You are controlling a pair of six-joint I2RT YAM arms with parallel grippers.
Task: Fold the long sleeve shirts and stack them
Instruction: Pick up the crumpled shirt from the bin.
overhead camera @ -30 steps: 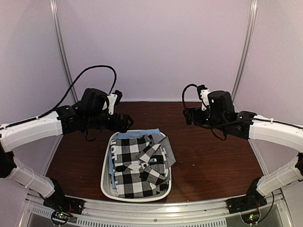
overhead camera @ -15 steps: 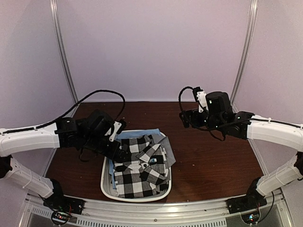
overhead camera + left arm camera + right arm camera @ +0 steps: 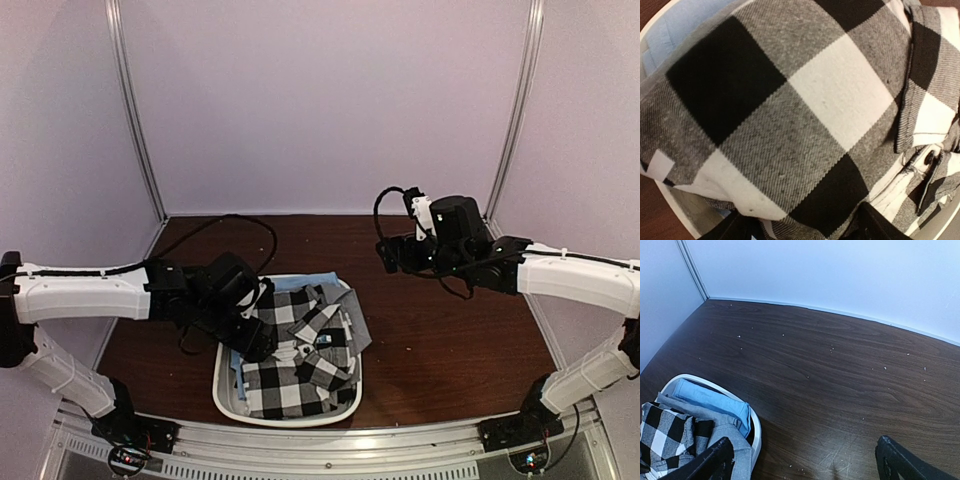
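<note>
The black-and-white checked shirt (image 3: pixel 295 365) lies crumpled on top of the heap in the white tub (image 3: pixel 225 395). A grey shirt (image 3: pixel 355 325) hangs over the tub's right rim. My left gripper (image 3: pixel 258 338) is down in the tub's left side, pressed into the checked shirt (image 3: pixel 805 110). In the left wrist view its gripper (image 3: pixel 805 227) has its jaws wide apart, with a bulge of checked cloth between the two tips. My right gripper (image 3: pixel 388 255) hovers open over bare table behind the tub's far right corner; in its own view the right gripper (image 3: pixel 807 460) holds nothing.
A light blue cloth (image 3: pixel 300 283) lies under the shirts at the tub's far end. Dark wooden table (image 3: pixel 450 340) spreads right of and behind the tub. White walls with metal posts close in the back and both sides.
My left arm swung down and toward the front from above the tub's far left corner into the tub, onto the checked shirt. Its jaws narrowed a little. The right gripper drifted slightly left.
</note>
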